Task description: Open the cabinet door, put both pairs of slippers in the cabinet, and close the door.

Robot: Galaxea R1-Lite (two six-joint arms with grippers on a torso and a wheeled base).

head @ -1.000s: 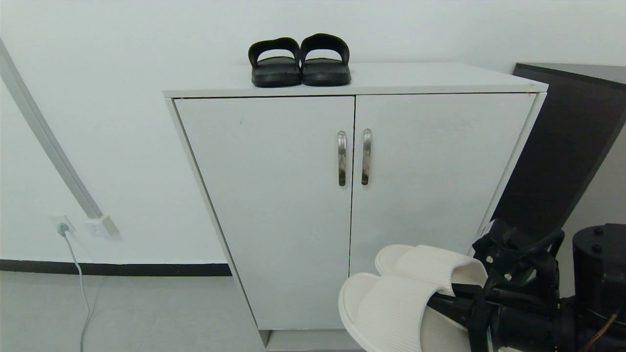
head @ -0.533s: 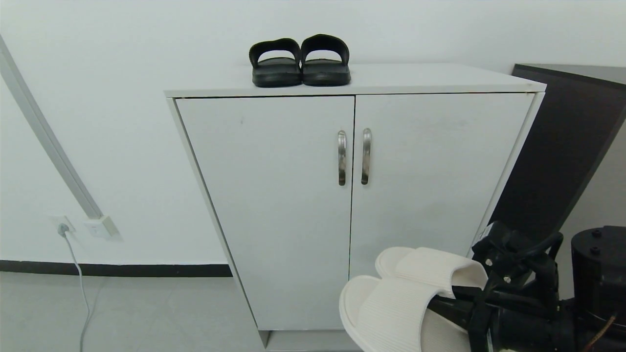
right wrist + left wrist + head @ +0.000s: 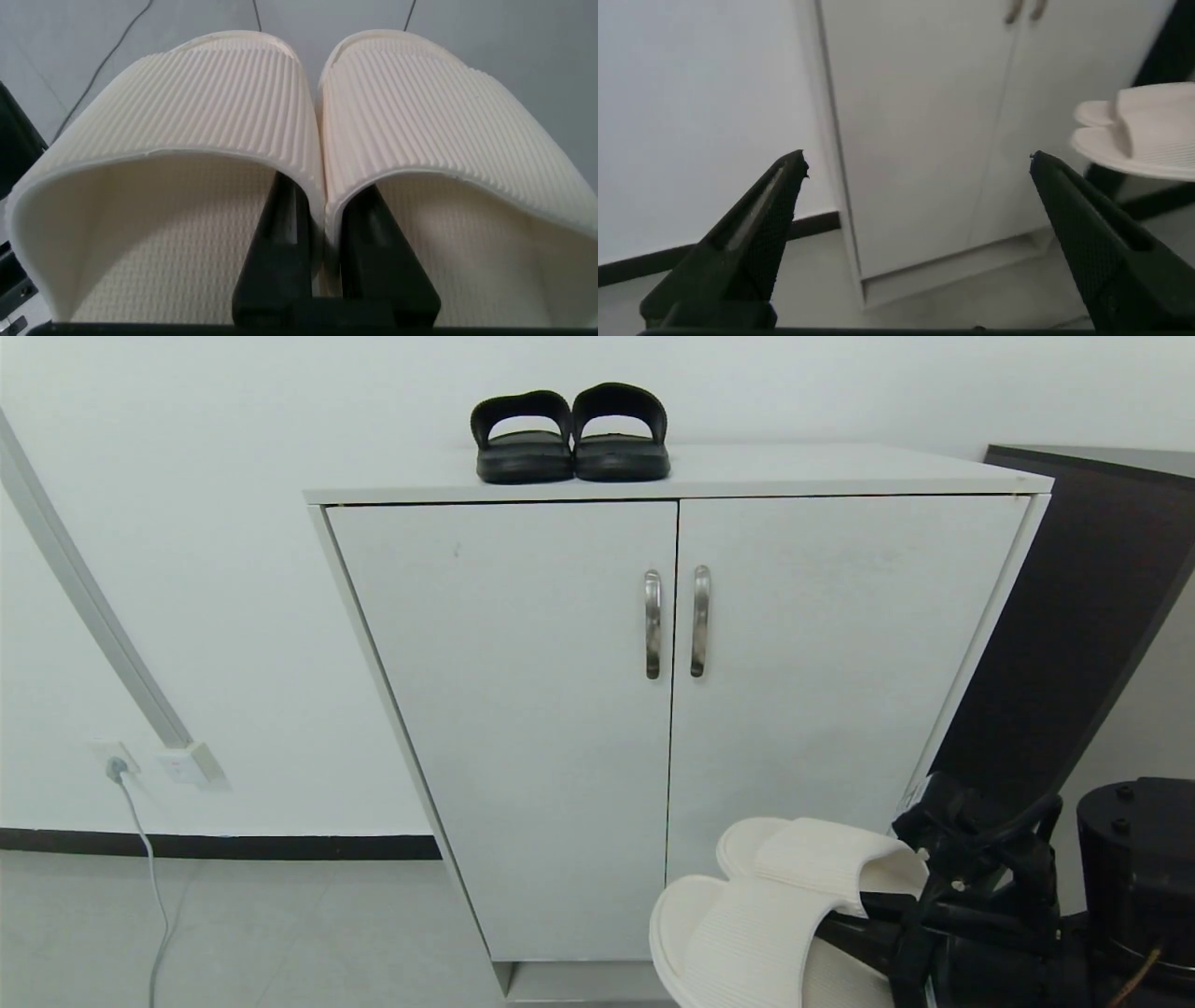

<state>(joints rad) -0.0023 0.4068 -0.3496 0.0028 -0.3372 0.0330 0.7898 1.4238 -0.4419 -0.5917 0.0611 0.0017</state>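
The right gripper [image 3: 854, 917] is held low on the right side, with its arm pointed left. Its fingers [image 3: 280, 243] are pressed together on the adjoining straps of the white slippers [image 3: 756, 933], one finger tucked inside each. The left gripper [image 3: 919, 161] is held with its fingers spread wide apart.

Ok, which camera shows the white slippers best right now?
The right wrist view: the white slippers sit close up, side by side, the right claw pinching their inner strap walls together. The head view shows them from the side, low before the cabinet's right door. The left wrist view catches their toe ends.
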